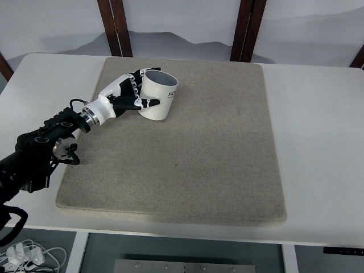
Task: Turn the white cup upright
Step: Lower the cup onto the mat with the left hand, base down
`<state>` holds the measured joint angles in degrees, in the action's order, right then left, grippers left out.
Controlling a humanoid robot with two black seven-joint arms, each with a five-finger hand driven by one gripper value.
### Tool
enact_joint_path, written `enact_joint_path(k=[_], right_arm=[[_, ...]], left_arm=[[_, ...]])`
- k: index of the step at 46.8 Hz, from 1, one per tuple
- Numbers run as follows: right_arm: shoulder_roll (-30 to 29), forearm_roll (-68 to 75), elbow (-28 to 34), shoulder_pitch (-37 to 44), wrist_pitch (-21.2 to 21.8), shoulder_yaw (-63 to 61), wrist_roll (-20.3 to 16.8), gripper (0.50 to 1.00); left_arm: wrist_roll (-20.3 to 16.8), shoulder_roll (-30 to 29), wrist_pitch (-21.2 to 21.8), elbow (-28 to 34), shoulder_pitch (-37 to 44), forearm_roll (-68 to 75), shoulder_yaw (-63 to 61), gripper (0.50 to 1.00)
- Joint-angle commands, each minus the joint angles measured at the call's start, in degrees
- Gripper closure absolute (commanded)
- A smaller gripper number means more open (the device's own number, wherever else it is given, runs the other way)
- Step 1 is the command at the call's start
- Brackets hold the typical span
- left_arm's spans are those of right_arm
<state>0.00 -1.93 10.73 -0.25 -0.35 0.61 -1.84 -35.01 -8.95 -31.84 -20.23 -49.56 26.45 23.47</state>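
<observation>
A white cup with dark lettering on its side is held just above the grey mat near the mat's far left corner, mouth facing up and tilted slightly away. My left hand wraps the cup's left side, its black and white fingers curled around the wall. The left arm comes in from the lower left edge. The right arm does not show.
The mat lies on a white table. Dark wooden posts stand behind the table's far edge, and another pair at the back right. Cables and a power strip lie on the floor at the lower left.
</observation>
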Motion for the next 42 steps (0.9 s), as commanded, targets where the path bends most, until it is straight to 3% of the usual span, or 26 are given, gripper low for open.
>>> enact_joint_path(k=[1, 11, 19, 21, 30, 42], right_arm=[[0.00, 0.00, 0.00, -0.01, 0.00, 0.00, 0.00, 0.548], [0.00, 0.00, 0.00, -0.01, 0.00, 0.00, 0.00, 0.548], [0.00, 0.00, 0.00, -0.01, 0.00, 0.00, 0.00, 0.548], [0.00, 0.00, 0.00, -0.01, 0.00, 0.00, 0.00, 0.548], [0.00, 0.00, 0.00, -0.01, 0.00, 0.00, 0.00, 0.548], [0.00, 0.00, 0.00, -0.01, 0.00, 0.00, 0.00, 0.548]], left_arm=[[0.01, 0.16, 0.82, 0.02, -0.01, 0.09, -1.32, 0.999], [0.01, 0.07, 0.91, 0.02, -0.01, 0.00, -1.58, 0.984], [0.01, 0.08, 0.91, 0.02, -0.01, -0.09, -1.14, 0.909], [0.01, 0.16, 0.99, 0.02, -0.01, -0.26, -0.88, 0.862], [0.01, 0.16, 1.08, 0.02, -0.10, -0.61, -0.62, 0.795], [0.01, 0.07, 0.99, 0.02, -0.18, -0.61, -0.70, 0.664]])
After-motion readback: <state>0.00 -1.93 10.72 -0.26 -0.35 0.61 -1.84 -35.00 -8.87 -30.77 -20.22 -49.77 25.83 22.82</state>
